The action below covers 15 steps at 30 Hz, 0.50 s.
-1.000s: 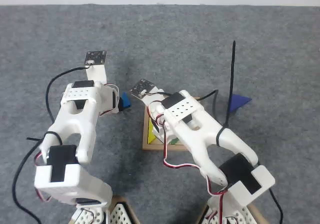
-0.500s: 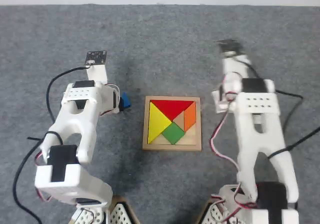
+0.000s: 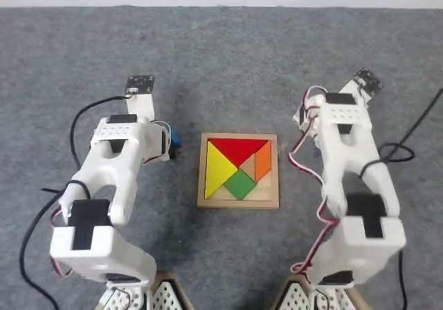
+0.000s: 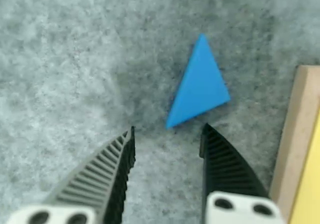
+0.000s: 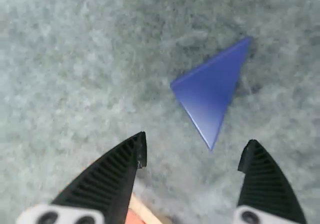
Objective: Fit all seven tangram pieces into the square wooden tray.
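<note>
The square wooden tray (image 3: pixel 202 171) lies at the table's middle and holds red, yellow, green and orange pieces plus a small tan one. A light blue triangle (image 4: pixel 200 84) lies flat on the carpet just left of the tray. My left gripper (image 4: pixel 168 128) hovers open above it, with its fingertips at the triangle's near corner. A dark blue triangle (image 5: pixel 212 91) lies on the carpet right of the tray. My right gripper (image 5: pixel 196 139) is open above it, and the jaws are spread wider than the piece. Nothing is held.
Grey carpet covers the whole table. The left arm (image 3: pixel 121 151) and the right arm (image 3: pixel 342 137) flank the tray, with cables trailing beside each. The tray's wooden rim (image 4: pixel 295 134) runs close beside the left gripper's finger.
The right arm has swung off the tray to its right side and now sits over the dark blue triangle. The left arm has barely shifted.
</note>
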Each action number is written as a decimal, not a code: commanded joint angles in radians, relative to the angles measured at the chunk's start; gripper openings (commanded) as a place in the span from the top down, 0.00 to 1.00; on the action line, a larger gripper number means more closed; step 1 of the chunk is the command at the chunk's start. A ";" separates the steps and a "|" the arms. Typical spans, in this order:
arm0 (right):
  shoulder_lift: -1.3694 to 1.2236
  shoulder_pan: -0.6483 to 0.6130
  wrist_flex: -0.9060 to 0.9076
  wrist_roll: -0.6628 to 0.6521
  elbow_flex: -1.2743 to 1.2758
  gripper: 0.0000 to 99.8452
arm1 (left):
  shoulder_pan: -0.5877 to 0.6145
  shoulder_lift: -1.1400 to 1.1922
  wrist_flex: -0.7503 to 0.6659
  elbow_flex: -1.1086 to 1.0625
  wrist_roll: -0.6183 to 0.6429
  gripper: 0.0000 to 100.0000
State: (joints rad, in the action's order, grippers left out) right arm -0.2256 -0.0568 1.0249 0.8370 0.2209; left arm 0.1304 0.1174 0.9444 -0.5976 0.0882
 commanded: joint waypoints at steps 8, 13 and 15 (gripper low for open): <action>-0.199 0.082 -0.007 0.009 -0.212 0.71 | -0.005 -0.028 -0.014 0.005 -0.008 0.79; -0.222 0.097 -0.008 -0.032 -0.241 0.71 | -0.005 -0.028 -0.012 0.005 -0.008 0.79; -0.220 0.097 -0.015 -0.032 -0.242 0.71 | -0.005 -0.028 -0.012 0.005 -0.008 0.79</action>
State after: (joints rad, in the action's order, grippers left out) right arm -0.4511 0.0169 1.0249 0.8278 0.0307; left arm 0.1304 0.1174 0.9444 -0.5976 0.0882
